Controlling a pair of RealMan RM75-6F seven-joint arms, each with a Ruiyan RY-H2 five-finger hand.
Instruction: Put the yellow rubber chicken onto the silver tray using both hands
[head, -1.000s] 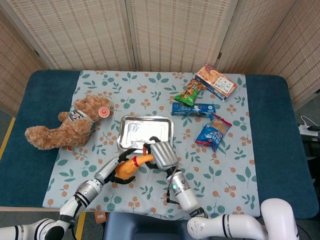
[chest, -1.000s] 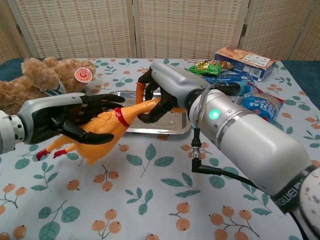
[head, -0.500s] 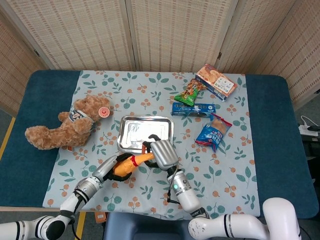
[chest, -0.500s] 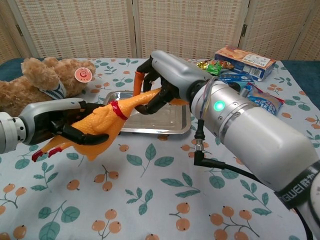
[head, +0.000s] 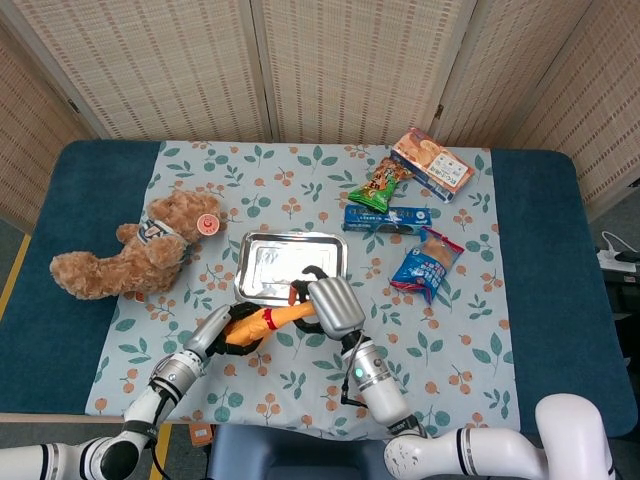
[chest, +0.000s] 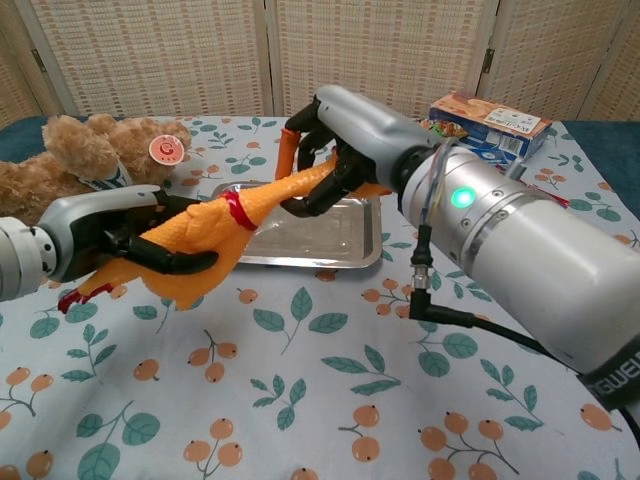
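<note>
The yellow rubber chicken (chest: 200, 240) with a red collar and orange beak hangs in the air in front of the silver tray (chest: 330, 235). My left hand (chest: 115, 240) grips its body near the red feet. My right hand (chest: 335, 150) holds its neck and head, which are by the tray's near-right corner. In the head view the chicken (head: 262, 322) lies between the left hand (head: 215, 332) and the right hand (head: 332, 305), just below the tray (head: 285, 262).
A brown teddy bear (head: 130, 250) lies left of the tray. Snack packs sit to the right: a green bag (head: 380, 183), a blue box (head: 388, 217), a blue bag (head: 427, 262) and a carton (head: 431, 163). The floral cloth (head: 450, 330) covers the table.
Both hands have kept the chicken at about the same height and place. Its head end still sits by the tray's near corner.
</note>
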